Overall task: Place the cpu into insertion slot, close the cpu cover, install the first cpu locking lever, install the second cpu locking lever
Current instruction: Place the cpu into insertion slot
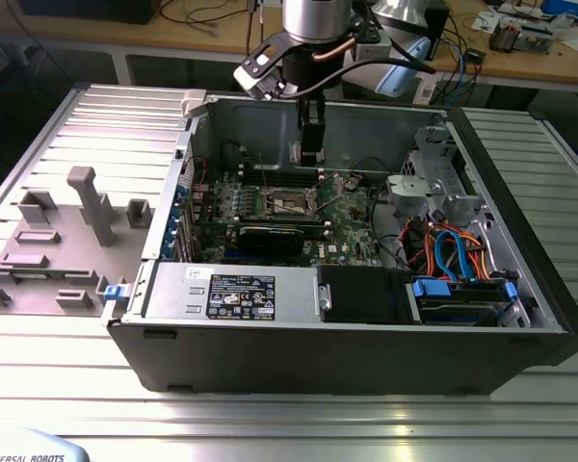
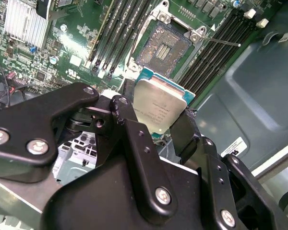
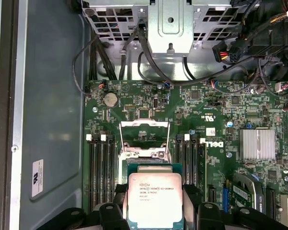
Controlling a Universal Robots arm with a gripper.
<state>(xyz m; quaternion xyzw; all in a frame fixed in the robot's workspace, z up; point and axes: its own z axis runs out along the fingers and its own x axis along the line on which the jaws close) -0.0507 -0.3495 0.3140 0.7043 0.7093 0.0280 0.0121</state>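
The open computer case (image 1: 347, 356) lies on its side on a slatted metal table (image 1: 520, 144). Its green motherboard (image 1: 352, 226) faces up.

The gripper (image 1: 309, 154) hangs inside the case, above the board and near the rear wall. Its two black fingers (image 2: 182, 127) are clamped on opposite edges of the cpu (image 2: 159, 106), which is carried flat with the metal lid facing outward.

Governing relation: in the second wrist view the insertion slot (image 2: 164, 44) lies just beyond the chip's leading edge, bare and unoccupied. The cpu is above the board, near the slot but apart from it and not yet seated. Chip edges and slot edges appear roughly parallel.

In the first wrist view the cpu cover (image 3: 144, 125) looks swung open beyond the chip. A thin locking lever (image 2: 225, 42) stands out to one side – judged released.

Markings: the cpu lid carries several lines of print, the power supply (image 1: 231, 289) a black label and the case wall a white sticker (image 3: 37, 177).
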